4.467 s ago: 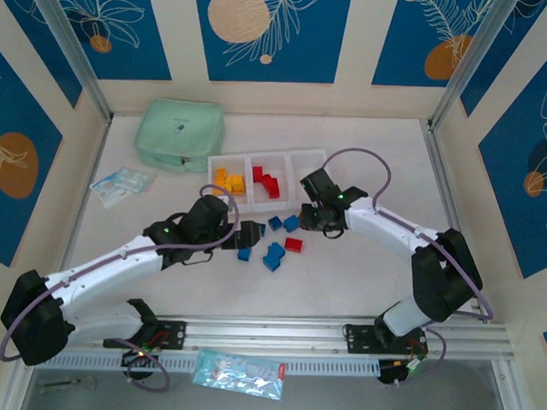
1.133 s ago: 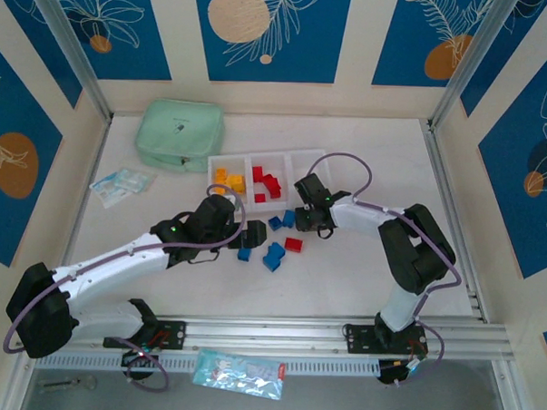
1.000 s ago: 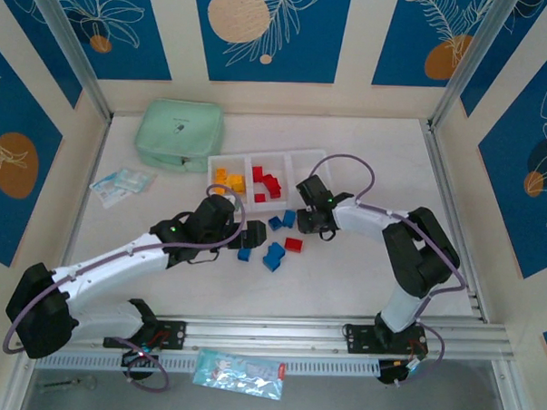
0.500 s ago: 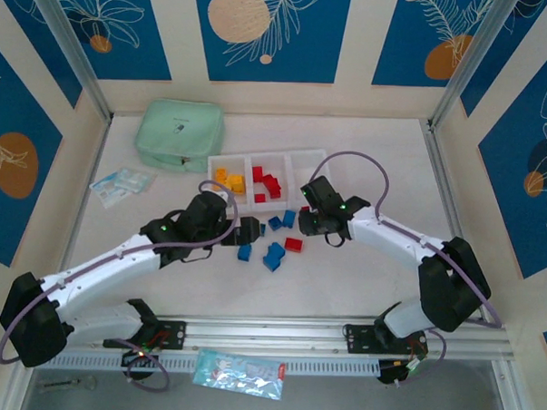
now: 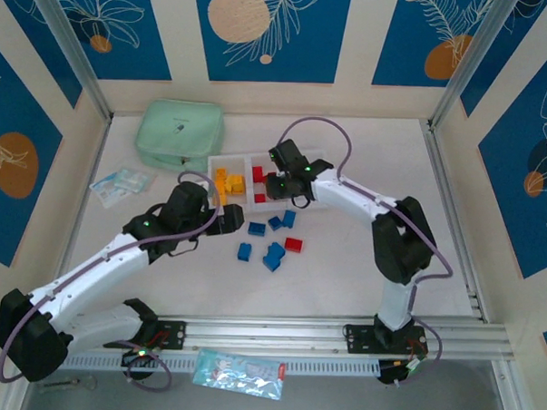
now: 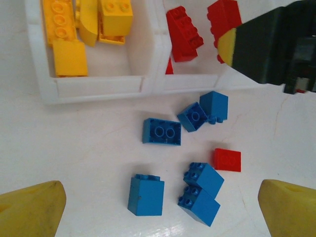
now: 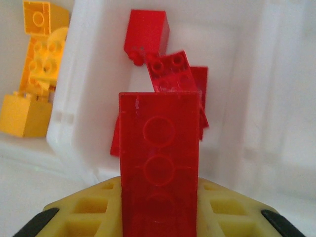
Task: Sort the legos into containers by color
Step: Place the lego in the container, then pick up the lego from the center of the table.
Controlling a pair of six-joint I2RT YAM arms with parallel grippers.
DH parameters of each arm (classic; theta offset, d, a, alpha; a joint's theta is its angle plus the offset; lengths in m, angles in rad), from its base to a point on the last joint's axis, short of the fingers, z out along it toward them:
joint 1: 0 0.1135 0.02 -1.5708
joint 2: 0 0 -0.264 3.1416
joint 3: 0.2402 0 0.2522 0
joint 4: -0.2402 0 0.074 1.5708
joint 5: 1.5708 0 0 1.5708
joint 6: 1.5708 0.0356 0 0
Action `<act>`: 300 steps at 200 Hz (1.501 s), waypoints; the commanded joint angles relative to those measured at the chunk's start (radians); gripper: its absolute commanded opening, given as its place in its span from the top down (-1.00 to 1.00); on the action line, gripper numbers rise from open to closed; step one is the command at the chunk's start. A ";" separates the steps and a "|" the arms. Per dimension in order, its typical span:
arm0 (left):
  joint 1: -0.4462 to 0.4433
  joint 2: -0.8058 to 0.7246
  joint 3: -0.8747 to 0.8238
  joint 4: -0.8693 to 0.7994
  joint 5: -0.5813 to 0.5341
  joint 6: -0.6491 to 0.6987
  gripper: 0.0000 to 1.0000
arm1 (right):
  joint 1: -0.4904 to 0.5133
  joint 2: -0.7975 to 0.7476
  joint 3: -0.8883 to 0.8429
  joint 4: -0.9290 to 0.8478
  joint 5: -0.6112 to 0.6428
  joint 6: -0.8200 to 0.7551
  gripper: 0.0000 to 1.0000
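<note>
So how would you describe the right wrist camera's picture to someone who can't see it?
A long red brick is clamped in the right gripper, its yellow fingers at the bottom edge, pointing toward a white tray compartment holding more red bricks. Yellow bricks sit in the compartment to its left.

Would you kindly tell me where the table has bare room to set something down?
Free: the far right corner of the table, between the white tray and the side rail, and the strip between the blue bricks and the near rail. Crowded: before the tray, where those bricks and one red brick lie; a green pouch and a packet fill the far left.
</note>
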 commanded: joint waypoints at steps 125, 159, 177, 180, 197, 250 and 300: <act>0.063 -0.007 0.029 -0.036 0.077 0.026 -0.99 | -0.020 -0.092 0.039 -0.015 -0.073 -0.005 -0.08; 0.051 -0.011 -0.005 0.011 0.134 0.003 -0.99 | -0.048 -0.237 -0.131 -0.023 -0.105 0.023 -0.16; 0.032 -0.010 -0.025 0.029 0.139 -0.008 -0.99 | -0.057 -0.298 -0.212 -0.047 -0.108 0.028 -0.22; 0.029 -0.010 -0.028 0.031 0.140 -0.010 -0.99 | -0.057 -0.312 -0.231 -0.051 -0.107 0.027 -0.23; 0.004 -0.005 -0.045 0.045 0.141 -0.024 -0.99 | -0.063 -0.370 -0.316 -0.053 -0.120 0.028 -0.26; -0.109 0.039 -0.071 0.109 0.085 -0.080 -0.99 | -0.062 -0.491 -0.533 -0.042 -0.230 0.014 -0.38; -0.170 0.084 -0.076 0.159 0.043 -0.116 -0.99 | -0.028 -0.488 -0.623 -0.021 -0.224 -0.006 -0.46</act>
